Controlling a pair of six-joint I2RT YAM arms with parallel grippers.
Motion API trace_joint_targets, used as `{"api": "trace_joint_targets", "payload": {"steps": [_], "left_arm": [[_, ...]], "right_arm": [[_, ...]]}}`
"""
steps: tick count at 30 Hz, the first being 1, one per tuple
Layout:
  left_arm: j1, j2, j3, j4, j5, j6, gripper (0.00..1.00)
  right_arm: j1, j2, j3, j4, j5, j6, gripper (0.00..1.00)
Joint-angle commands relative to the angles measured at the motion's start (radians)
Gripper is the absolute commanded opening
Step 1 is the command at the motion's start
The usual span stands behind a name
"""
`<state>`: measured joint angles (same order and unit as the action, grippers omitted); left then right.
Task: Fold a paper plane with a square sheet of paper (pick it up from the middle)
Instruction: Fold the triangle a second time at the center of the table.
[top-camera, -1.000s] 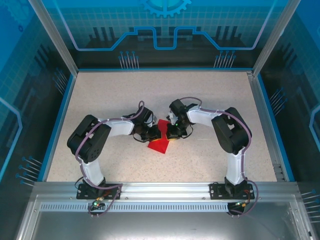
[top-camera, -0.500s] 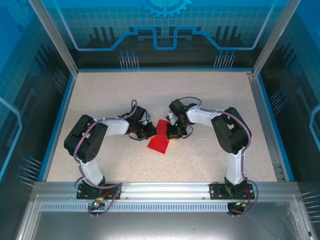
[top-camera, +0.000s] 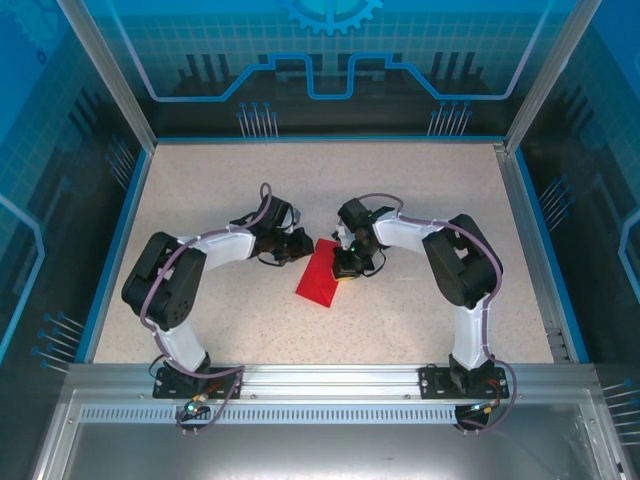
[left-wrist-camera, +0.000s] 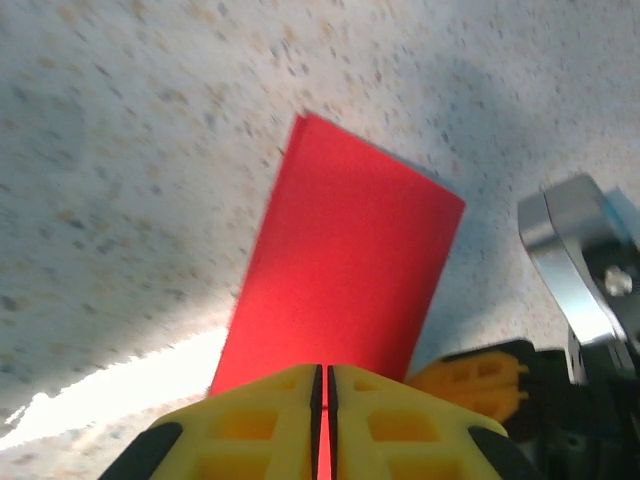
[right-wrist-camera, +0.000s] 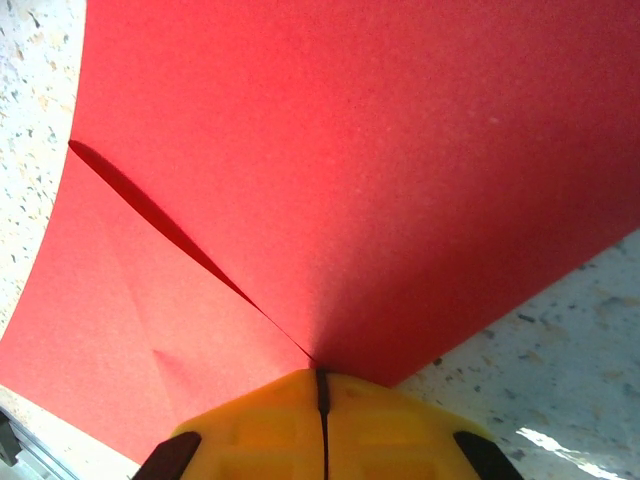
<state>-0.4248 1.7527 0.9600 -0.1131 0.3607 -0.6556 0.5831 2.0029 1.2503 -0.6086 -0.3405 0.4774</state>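
The square sheet of paper (top-camera: 318, 280) is bright red and lies folded over into a narrow rectangle mid-table. My left gripper (top-camera: 306, 247) is at its far left corner. In the left wrist view the yellow jaws (left-wrist-camera: 323, 368) stand nearly together with a thin red strip in the slit, and the paper (left-wrist-camera: 340, 260) stretches away from them. My right gripper (top-camera: 345, 270) is at the paper's right edge. In the right wrist view it (right-wrist-camera: 320, 375) is shut where two layers of the paper (right-wrist-camera: 350, 150) meet in a crease.
The speckled table (top-camera: 200, 180) has blue borders and see-through walls on three sides. An aluminium rail (top-camera: 330, 385) carries both arm bases at the near edge. The right gripper's yellow finger (left-wrist-camera: 470, 378) sits close beside the paper in the left wrist view.
My left gripper has slid from the paper's left side toward its far corner, its arm swinging left. The paper now shows more of its left side. The right gripper has stayed put.
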Motion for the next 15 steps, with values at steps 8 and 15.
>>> {"api": "trace_joint_targets", "payload": {"steps": [8, 15], "left_arm": [[-0.078, 0.056, -0.023, -0.044, 0.066, -0.005, 0.11], [-0.076, 0.095, -0.014, -0.081, 0.004, 0.012, 0.1]], "right_arm": [[0.004, 0.143, -0.083, -0.054, 0.26, -0.005, 0.06], [0.004, 0.155, -0.083, -0.054, 0.266, -0.004, 0.06]]}}
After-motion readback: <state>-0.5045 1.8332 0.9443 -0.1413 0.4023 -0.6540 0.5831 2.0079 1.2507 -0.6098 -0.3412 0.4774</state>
